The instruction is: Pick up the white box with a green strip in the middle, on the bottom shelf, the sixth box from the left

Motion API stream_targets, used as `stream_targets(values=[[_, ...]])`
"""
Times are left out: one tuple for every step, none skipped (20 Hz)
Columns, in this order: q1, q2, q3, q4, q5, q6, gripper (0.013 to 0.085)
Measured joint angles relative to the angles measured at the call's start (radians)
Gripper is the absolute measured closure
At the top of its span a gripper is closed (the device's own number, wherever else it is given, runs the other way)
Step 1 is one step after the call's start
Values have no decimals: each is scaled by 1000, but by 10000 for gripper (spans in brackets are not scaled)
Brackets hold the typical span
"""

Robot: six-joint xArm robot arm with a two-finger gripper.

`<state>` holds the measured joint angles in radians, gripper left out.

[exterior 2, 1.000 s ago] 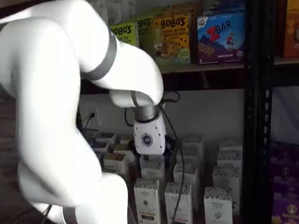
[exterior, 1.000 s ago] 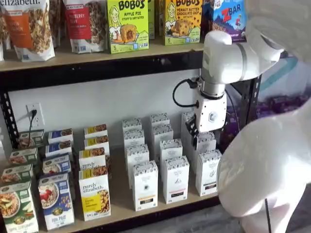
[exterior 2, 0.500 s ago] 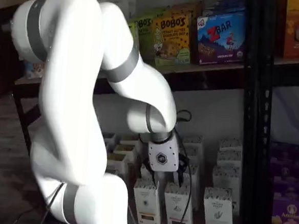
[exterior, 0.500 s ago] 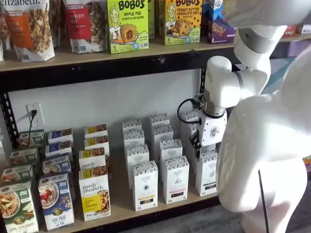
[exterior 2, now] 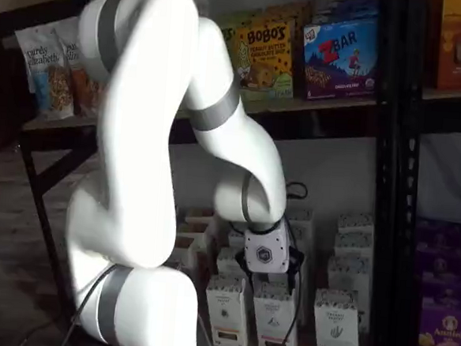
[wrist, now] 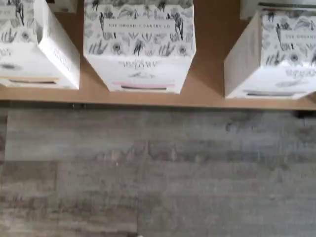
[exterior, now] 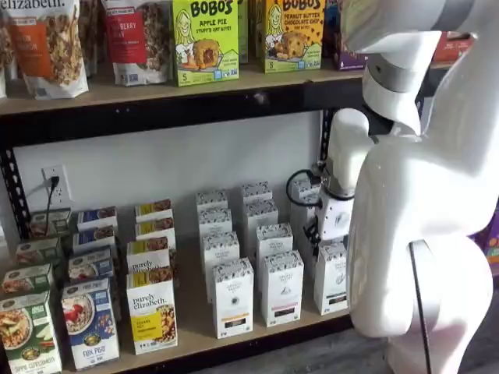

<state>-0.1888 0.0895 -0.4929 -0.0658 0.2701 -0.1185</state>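
Observation:
The white box (exterior: 331, 277) stands at the right end of the front row on the bottom shelf (exterior: 195, 331), a tall carton with a speckled top and a dark strip low on its front. It also shows in a shelf view (exterior 2: 337, 329). My gripper (exterior: 327, 241) hangs with its white body just above and behind that row; in a shelf view (exterior 2: 275, 281) it sits over the front cartons. Its fingers do not show plainly. The wrist view looks down on three cartons at the shelf's front edge; one has a dark greenish strip (wrist: 270, 59).
More white cartons (exterior: 233, 296) stand in rows behind and beside it. Purely Elizabeth boxes (exterior: 151, 310) and cereal boxes (exterior: 90, 321) fill the left. A black upright (exterior 2: 396, 184) stands to the right, with purple boxes (exterior 2: 445, 330) beyond. My arm (exterior: 421, 234) blocks the right side.
The gripper has come down and forward from mid-height to just above the front row of white cartons. The arm's upper links have swung across both shelf views.

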Motion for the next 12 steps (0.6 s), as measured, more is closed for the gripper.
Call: stream_targets(values=[[-3,27,-18,0,-13,-2,130],[-5,52,-34,0,-29,-5,130],[-6,72,-45,4,-48,-9,130],[-7,94,-56,5,-71,-11,130],[-9,112,-69,6,-85,-13,130],[-12,141,-93,-8,-94,-3,130],[-14,164,-113,-9,-97,-4,130],[-15,184,-129,-1,-103,-13,130],[-14,201,-142,27,-114,-40,130],[-12,222,-157,66,-129,-77,130],[-11,247,-179,111,-141,-120,130],[-15,271,-201,123,-145,-135,130]])
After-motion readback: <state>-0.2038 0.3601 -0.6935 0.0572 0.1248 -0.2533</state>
